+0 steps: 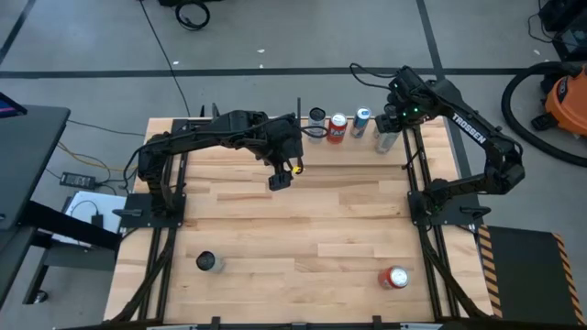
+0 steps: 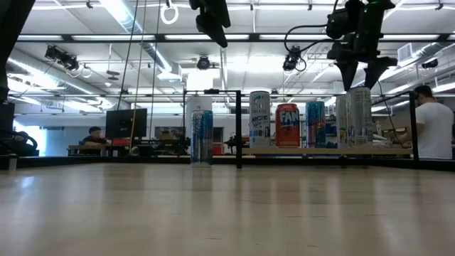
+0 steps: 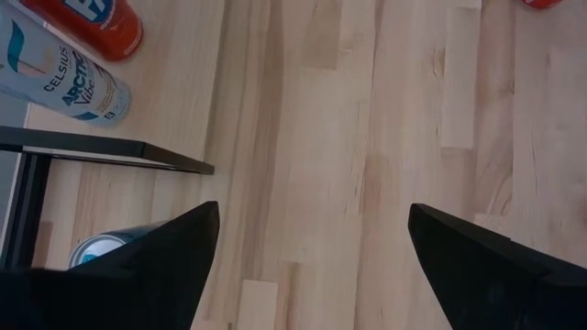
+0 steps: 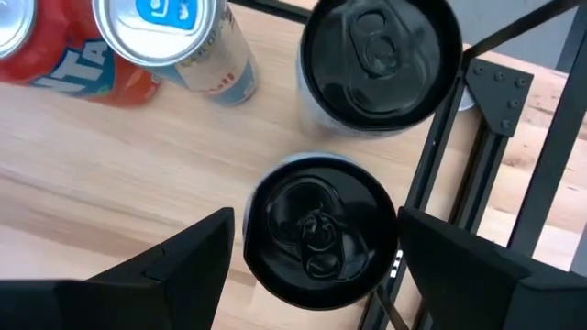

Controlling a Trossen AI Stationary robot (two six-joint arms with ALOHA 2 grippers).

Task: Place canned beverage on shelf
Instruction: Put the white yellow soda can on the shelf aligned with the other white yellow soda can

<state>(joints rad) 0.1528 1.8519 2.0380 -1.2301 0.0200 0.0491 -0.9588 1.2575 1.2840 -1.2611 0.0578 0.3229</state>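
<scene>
**Right jaws spread above the shelf cans; left arm hangs over the counter**

High view: the shelf sits at the far edge of the counter, a row of cans on it — a dark-topped can, an orange-red Fanta can, a blue-topped can — while the cans at the row's right end are partly hidden under the right gripper. The left gripper hangs over bare counter, near the shelf's left end. Well apart, near the front edge, a dark-topped can stands at the left and a red can stands at the right.

Low view: both arms are cut off by the upper edge; the right gripper points down just above a silver can, with no contact that I can make out. A tall blue-and-white can stands on the counter left of the shelf's black post.

Left wrist view: the left jaws stand wide apart over empty planks. A Celsius can and a red can lie at the frame's corner, both cut off; a blue-topped can is half hidden behind one finger.

Right wrist view: the right jaws are apart, either side of a black-topped can below them — not clamped on it. A second black-topped can stands just beside.
</scene>
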